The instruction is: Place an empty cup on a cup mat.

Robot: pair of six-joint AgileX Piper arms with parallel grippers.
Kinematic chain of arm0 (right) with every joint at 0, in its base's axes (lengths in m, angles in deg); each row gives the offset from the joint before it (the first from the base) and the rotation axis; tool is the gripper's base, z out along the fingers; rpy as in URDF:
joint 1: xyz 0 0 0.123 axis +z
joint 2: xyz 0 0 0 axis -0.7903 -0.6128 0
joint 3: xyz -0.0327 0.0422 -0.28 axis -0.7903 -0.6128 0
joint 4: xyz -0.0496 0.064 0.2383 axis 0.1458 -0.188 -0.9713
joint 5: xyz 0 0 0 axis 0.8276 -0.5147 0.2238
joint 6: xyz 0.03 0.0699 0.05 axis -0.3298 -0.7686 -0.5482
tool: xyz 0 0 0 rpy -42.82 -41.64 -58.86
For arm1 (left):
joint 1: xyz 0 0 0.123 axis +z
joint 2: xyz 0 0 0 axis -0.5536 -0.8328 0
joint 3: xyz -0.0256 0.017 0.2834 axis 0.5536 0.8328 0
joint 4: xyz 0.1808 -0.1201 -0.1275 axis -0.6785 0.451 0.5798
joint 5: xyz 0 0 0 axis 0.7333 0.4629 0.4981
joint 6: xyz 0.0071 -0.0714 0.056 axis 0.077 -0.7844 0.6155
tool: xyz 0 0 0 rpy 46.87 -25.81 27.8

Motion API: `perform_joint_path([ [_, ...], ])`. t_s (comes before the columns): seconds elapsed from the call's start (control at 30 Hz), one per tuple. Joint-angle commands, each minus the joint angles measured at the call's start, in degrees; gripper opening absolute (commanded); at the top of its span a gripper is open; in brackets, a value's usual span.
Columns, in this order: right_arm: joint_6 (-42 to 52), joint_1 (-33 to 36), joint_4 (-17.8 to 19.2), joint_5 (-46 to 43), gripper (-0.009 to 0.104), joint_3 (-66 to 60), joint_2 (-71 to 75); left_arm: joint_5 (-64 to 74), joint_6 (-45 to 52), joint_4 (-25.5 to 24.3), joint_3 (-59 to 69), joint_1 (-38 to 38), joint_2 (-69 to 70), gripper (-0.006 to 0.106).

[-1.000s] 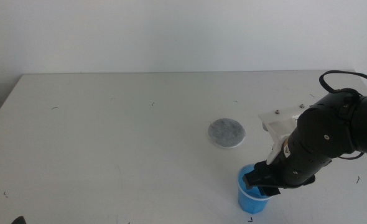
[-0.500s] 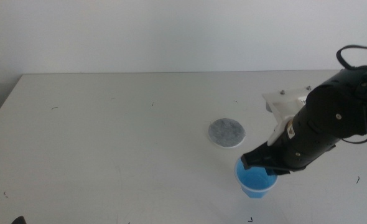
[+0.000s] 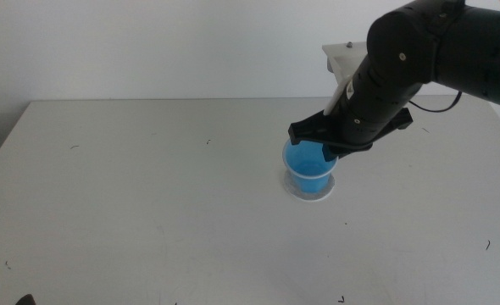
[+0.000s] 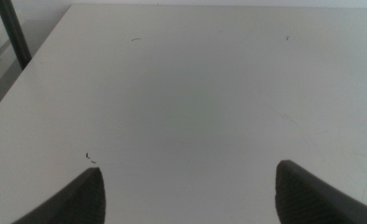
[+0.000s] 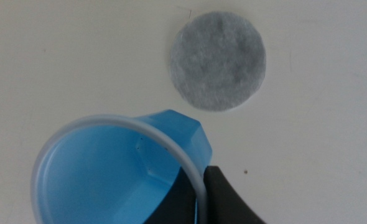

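Cup (image 3: 308, 163), upright and pinched at its rim by the right gripper (image 3: 328, 151), hangs above the cup mat (image 5: 217, 60), offset to one side in the right wrist view, while the wide-open left gripper (image 4: 190, 186) waits apart.

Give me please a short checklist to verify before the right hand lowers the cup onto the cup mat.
1. Grip: right hand pinches the rim of the cup: ok.
2. Cup empty inside, wrist view: ok.
3. Cup mat bare, nothing on it: ok.
4. Cup centred over the mat: not ok; the wrist view shows the whole mat apart from the cup.
5. Cup upright: ok.
6. Left hand away, over bare table: ok.
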Motion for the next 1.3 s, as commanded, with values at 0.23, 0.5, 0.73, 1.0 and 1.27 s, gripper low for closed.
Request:
perform_joint_path([
  [0.23, 2.10, -4.59, 0.16, 1.73, -0.001, 14.74, -8.59, -3.84, -0.62, -0.02, -0.34, 0.06, 0.19, 0.105],
  [0.5, 5.00, -5.65, -0.94, 0.89, -0.001, 19.22, -15.49, -3.84, -0.62, -0.02, -0.34, 0.06, 0.19, 0.105],
  [0.73, 5.02, -6.14, 0.34, 0.61, -0.001, 19.22, -18.40, -3.84, -0.62, -0.02, -0.34, 0.06, 0.19, 0.105],
  [1.0, 4.96, -6.14, 2.33, 0.82, 0.001, 19.22, -18.37, -3.84, -0.62, -0.02, -0.34, 0.06, 0.19, 0.105],
  [1.27, 4.91, -6.14, 2.31, 1.22, 0.037, 19.22, -18.37, -3.84, -0.62, -0.02, -0.34, 0.06, 0.19, 0.105],
])
